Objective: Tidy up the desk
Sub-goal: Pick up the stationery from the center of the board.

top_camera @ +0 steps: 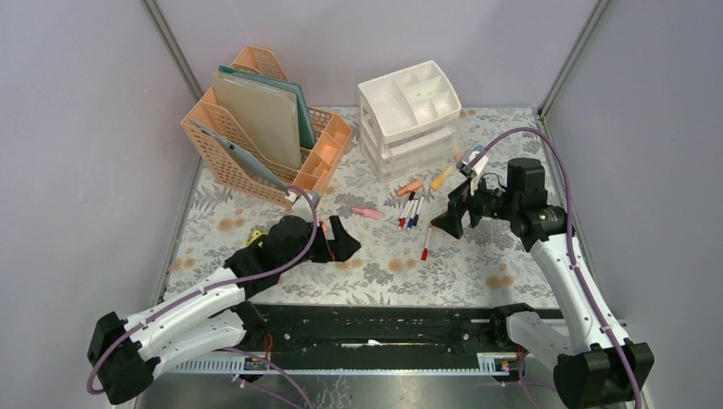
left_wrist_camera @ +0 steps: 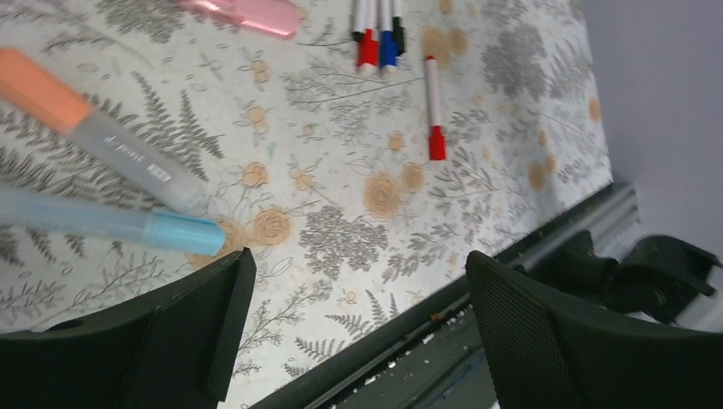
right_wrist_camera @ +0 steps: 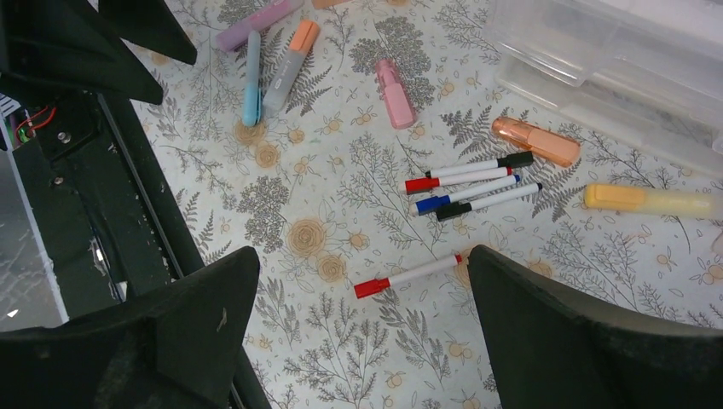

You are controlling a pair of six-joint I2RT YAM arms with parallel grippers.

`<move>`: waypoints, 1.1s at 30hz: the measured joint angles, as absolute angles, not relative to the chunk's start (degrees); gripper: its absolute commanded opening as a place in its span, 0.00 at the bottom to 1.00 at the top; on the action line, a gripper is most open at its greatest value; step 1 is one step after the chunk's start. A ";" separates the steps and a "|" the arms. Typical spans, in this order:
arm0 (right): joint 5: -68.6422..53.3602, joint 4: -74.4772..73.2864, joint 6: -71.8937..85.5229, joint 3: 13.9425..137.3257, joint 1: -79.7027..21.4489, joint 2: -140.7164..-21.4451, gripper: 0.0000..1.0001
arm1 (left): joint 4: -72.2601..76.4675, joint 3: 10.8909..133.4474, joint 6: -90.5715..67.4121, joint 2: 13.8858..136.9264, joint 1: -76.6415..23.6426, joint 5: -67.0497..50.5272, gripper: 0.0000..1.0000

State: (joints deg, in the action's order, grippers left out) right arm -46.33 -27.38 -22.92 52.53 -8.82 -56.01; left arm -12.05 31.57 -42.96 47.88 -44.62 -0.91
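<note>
– Across the middle of the top view lay the cloth-covered counter (top_camera: 477, 281), with the file rack (top_camera: 256, 128) at upper left and the drawer unit (top_camera: 409, 119) at upper centre.
– And the arms?
– The left pincer (top_camera: 337, 243) stood wide and empty at centre left. The right pincer (right_wrist_camera: 362, 256) gaped too, holding nothing, the lone red pen (right_wrist_camera: 407, 276) showing between its jaws.
– Then I'd drop straight, straddle the barrel crosswise and close mid-length, clear of the pen cluster (right_wrist_camera: 473, 183).
</note>
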 measured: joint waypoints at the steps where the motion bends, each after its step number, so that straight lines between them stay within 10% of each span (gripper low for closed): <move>1: -46.57 -27.16 -22.83 52.51 -8.84 -56.01 0.99 | -12.45 31.22 -43.90 47.72 -46.24 1.76 0.99; 15: -46.59 -26.22 -22.68 51.92 -8.82 -55.86 0.99 | -29.52 36.01 -69.21 61.67 -54.43 31.64 0.98; 33: -46.15 -26.22 -22.68 51.77 -8.82 -55.88 0.99 | -32.75 37.89 -80.82 72.38 -45.58 33.10 0.62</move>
